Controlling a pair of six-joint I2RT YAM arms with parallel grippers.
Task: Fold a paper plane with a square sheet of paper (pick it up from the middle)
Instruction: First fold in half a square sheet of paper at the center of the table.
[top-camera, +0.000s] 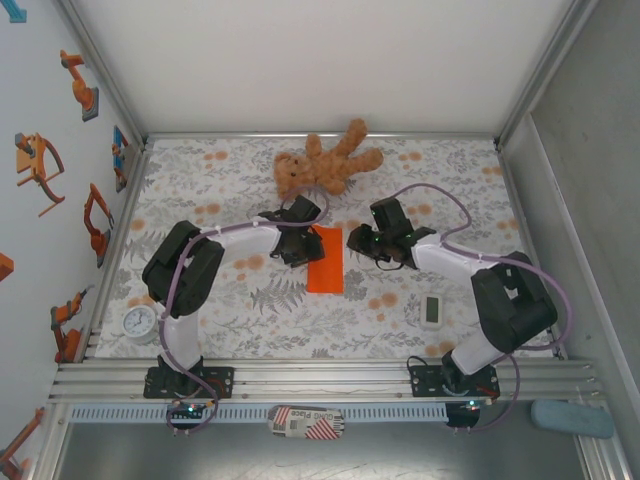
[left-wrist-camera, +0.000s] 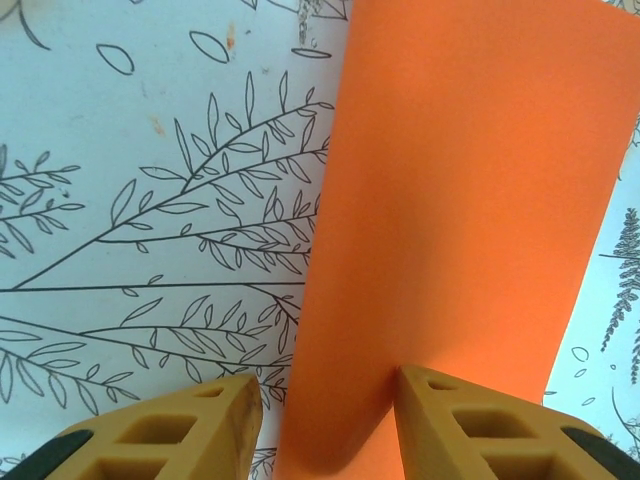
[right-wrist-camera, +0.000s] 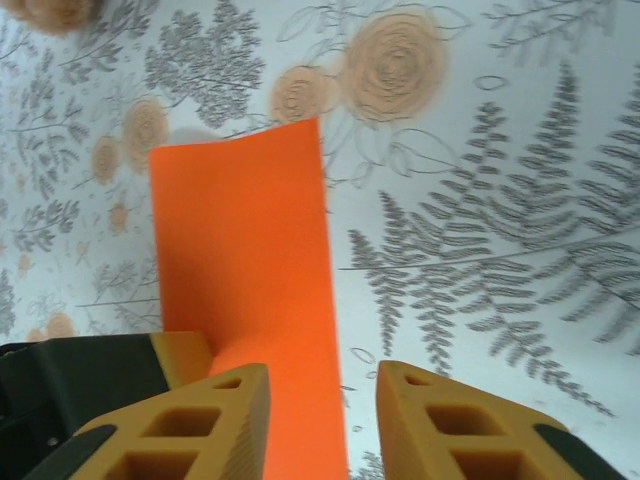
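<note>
Left gripper (left-wrist-camera: 325, 388): jaws apart, straddling left edge of square sheet of paper (top-camera: 326, 262), nothing clamped. Sheet: narrow strip, apparently halved, flat at table (top-camera: 200, 300) centre. Right gripper (right-wrist-camera: 323, 372): released, raised just right of right edge. Step: centre crease. Next: corner folds; needs one edge pinned.

A floral-patterned tabletop (top-camera: 200, 180) sits boxed by a plain white back wall (top-camera: 320, 60), a sticker-dotted left wall (top-camera: 30, 100) and a grey right wall (top-camera: 590, 150).

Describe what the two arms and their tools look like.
The left arm and right arm have white links with bulky black joint housings, on black bases bolted to an aluminium rail. A lilac cable runs along each. The tools' fingers are mustard-yellow plastic blocks with rectangular cut-outs.
</note>
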